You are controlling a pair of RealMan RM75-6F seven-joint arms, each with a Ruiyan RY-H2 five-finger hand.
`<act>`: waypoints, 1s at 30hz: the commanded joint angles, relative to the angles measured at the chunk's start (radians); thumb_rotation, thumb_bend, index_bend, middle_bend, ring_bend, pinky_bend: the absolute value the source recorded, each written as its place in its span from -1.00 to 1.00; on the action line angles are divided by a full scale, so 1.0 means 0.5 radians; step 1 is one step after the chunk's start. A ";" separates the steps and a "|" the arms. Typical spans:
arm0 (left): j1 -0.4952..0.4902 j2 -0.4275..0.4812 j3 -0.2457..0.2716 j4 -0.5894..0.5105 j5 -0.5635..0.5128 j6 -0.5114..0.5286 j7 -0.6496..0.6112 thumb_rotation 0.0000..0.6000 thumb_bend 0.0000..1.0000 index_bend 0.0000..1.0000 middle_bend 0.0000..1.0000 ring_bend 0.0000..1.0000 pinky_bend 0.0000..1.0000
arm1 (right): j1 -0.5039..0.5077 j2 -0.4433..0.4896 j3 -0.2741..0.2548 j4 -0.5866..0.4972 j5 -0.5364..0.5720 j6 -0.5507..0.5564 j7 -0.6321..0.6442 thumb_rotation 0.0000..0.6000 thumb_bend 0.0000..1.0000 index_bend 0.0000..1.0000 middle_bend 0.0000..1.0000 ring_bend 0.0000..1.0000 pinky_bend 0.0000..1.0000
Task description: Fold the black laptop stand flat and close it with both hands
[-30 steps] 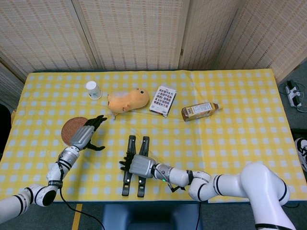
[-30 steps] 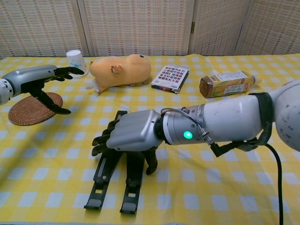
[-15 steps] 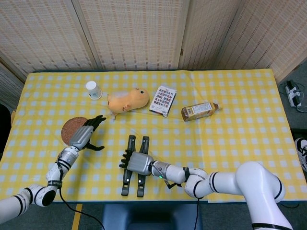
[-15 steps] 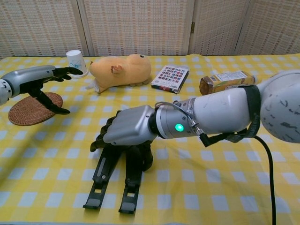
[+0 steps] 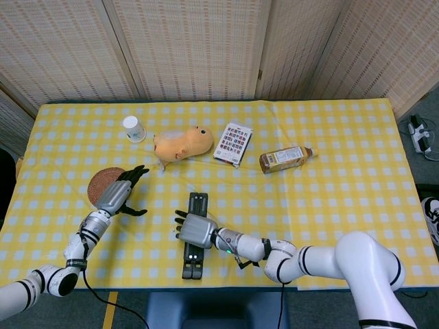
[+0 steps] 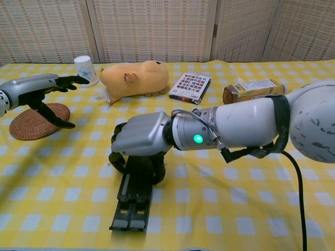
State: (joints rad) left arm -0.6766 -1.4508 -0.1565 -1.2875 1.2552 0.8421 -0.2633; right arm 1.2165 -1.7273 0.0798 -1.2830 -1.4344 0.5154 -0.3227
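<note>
Stand (image 6: 134, 201) gripped by right hand (image 6: 140, 141); left hand (image 6: 39, 90) held open beside stand. Risk: legs spring apart if grip released.

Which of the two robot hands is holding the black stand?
The right hand. It grips the black laptop stand near the table's front edge; the left hand hovers open, holding nothing, over the round woven coaster.

The black laptop stand (image 5: 194, 236) is lying flat on the yellow checked counter (image 5: 329, 171) near its front edge, its two slim arms sitting side by side, apparently touching along their length. Its long axis is running away from the robot, and its middle is hiding under a robot hand (image 6: 140, 140).
</note>
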 commanded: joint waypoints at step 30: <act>0.370 0.244 0.012 -0.287 -0.022 0.791 0.683 1.00 -0.47 -0.73 -1.00 -1.00 -1.00 | -1.182 0.948 -0.210 -0.922 0.198 1.494 0.042 1.00 -0.46 -1.00 -1.00 -1.00 -1.00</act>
State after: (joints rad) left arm -0.5382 -1.3488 -0.1671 -1.4075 1.2303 1.1793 0.0442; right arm 0.7145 -1.3305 0.0115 -1.6918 -1.3360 1.1762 -0.3525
